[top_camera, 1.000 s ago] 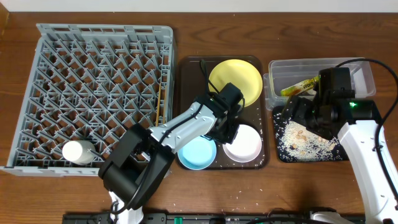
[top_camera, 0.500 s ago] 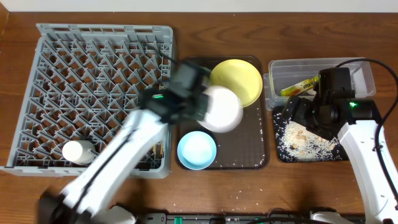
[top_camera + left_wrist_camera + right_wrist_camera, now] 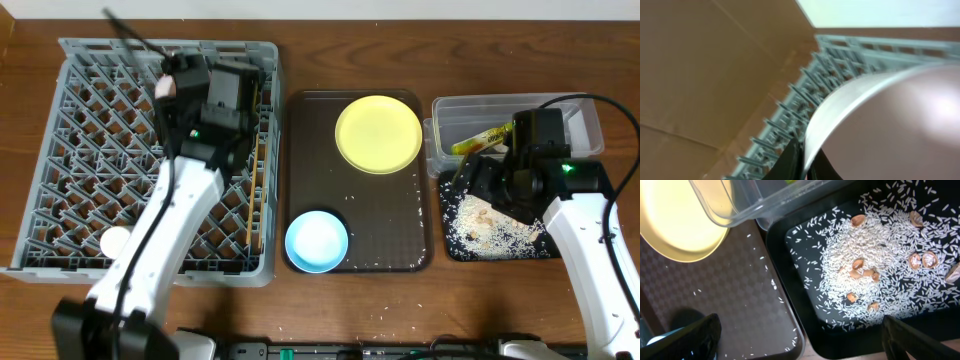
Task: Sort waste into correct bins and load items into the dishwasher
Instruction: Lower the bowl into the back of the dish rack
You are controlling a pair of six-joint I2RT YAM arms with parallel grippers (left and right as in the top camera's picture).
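Observation:
My left gripper [image 3: 178,84] is shut on the rim of a small white bowl [image 3: 167,86] and holds it on edge above the back of the grey dish rack [image 3: 90,130]. In the left wrist view the bowl [image 3: 900,125] fills the right side, with the rack [image 3: 840,60] behind it. A white cup [image 3: 115,240] sits in the rack's front left. Chopsticks [image 3: 259,185] lie along its right side. The yellow plate [image 3: 378,133] and blue bowl [image 3: 317,240] sit on the brown tray. My right gripper [image 3: 805,345] is open and empty over the black tray [image 3: 790,245] of rice crumbs [image 3: 875,265]. The wrapper [image 3: 480,139] lies in the clear tub [image 3: 580,120]. The tissue is out of view.
The dark brown serving tray [image 3: 390,230] lies between the rack and the bins, with a few rice grains [image 3: 772,282] scattered on it. The black tray [image 3: 455,245] sits in front of the clear tub at the right. Wooden table all around.
My left gripper lifted the white bowl off the brown tray and carried it left and back over the rack. The right arm has not moved.

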